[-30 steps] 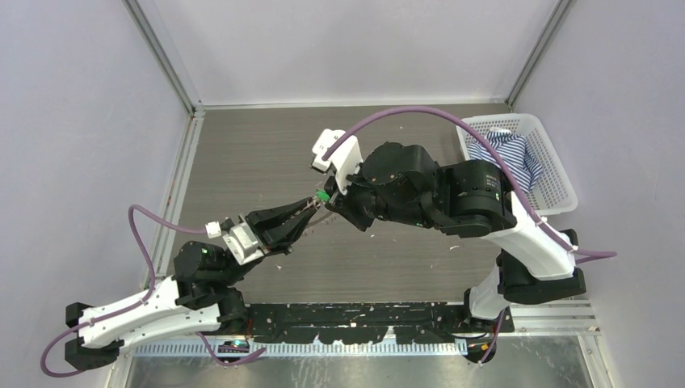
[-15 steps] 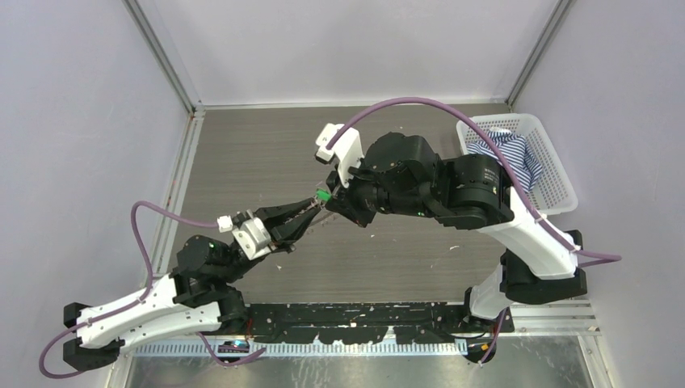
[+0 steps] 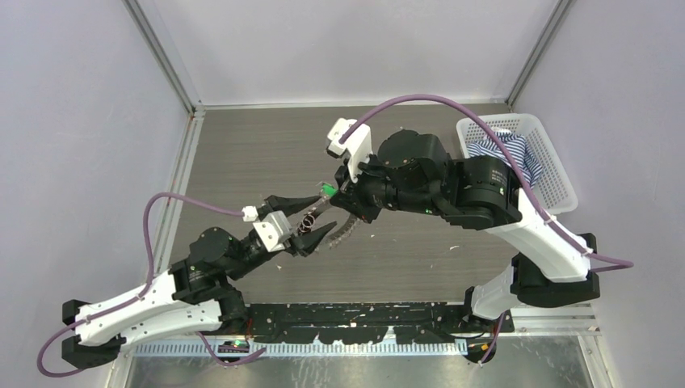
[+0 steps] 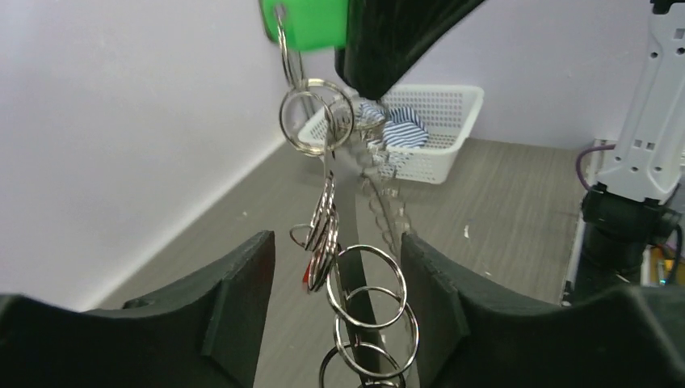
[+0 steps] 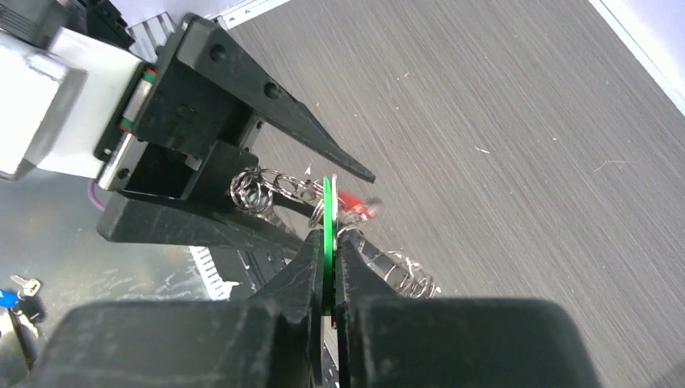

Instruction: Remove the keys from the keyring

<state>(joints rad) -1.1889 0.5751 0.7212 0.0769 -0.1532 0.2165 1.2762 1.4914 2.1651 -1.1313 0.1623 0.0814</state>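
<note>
My right gripper [image 3: 329, 192] [image 5: 327, 242] is shut on the bright green head of a key [image 3: 326, 191] [image 4: 305, 23] [image 5: 327, 212], held above the table. Under that head hangs the keyring [image 4: 315, 115], a thin silvery wire ring. A chain of linked silvery rings [image 4: 367, 303] [image 5: 258, 187] drops from it between the fingers of my left gripper [image 3: 313, 218] [image 4: 335, 242], which stands open around the chain without pinching it. A second, toothed silvery strand [image 3: 347, 229] [image 4: 381, 198] dangles beside it, too blurred to make out single keys. A small red piece [image 5: 355, 204] hangs among the rings.
A white basket [image 3: 559, 176] [image 4: 444, 149] holding a blue-striped cloth [image 3: 505, 153] stands at the table's far right. Both arms meet over the middle of the grey wood-grain table [image 3: 242, 162]. The black base rail [image 3: 363, 319] runs along the near edge.
My left gripper has opened and let go of the ring chain, and its arm has moved down a little. The right gripper has barely moved, still holding the green head.
</note>
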